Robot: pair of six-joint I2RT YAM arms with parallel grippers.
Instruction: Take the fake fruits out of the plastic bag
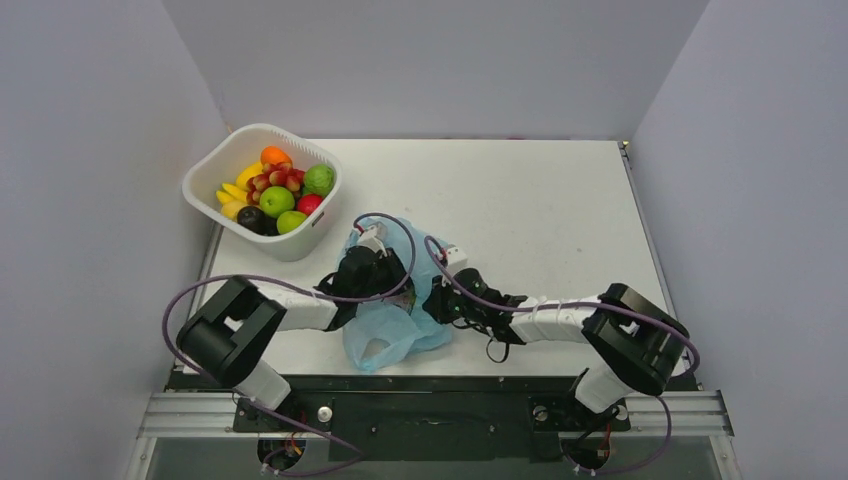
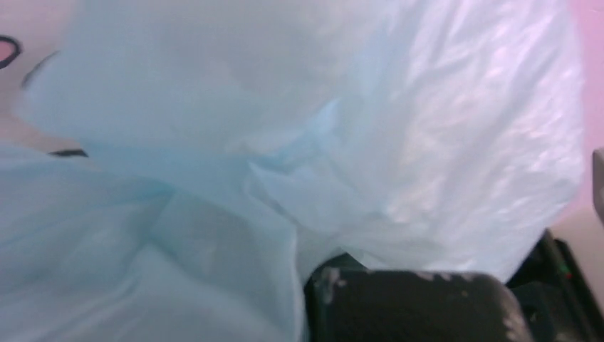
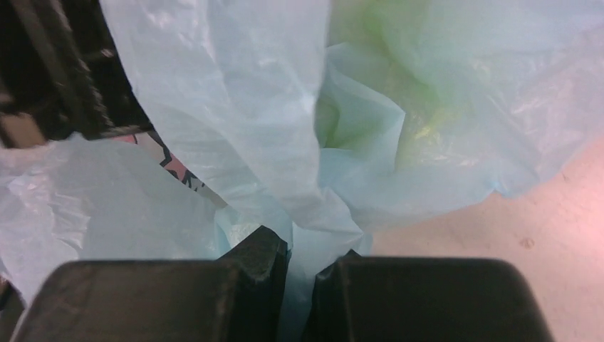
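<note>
The light-blue plastic bag (image 1: 385, 340) lies crumpled near the table's front edge between both arms. My left gripper (image 1: 392, 280) reaches into it from the left. In the left wrist view the bag (image 2: 285, 107) fills the frame; one black finger (image 2: 406, 306) shows, film pressed against its inner edge, the other hidden under the film. My right gripper (image 3: 303, 263) is shut on a fold of the bag (image 3: 235, 107). A green shape (image 3: 399, 92) shows through the film. An orange (image 1: 275, 155), a red grape bunch (image 1: 277, 179) and a dark round fruit (image 1: 252, 218) lie in the basket.
The white basket (image 1: 300, 245) stands at the back left, also holding a banana (image 1: 240, 190) and green apples (image 1: 277, 201). Purple cables loop over the bag from both wrists. Grey walls close in the table on three sides.
</note>
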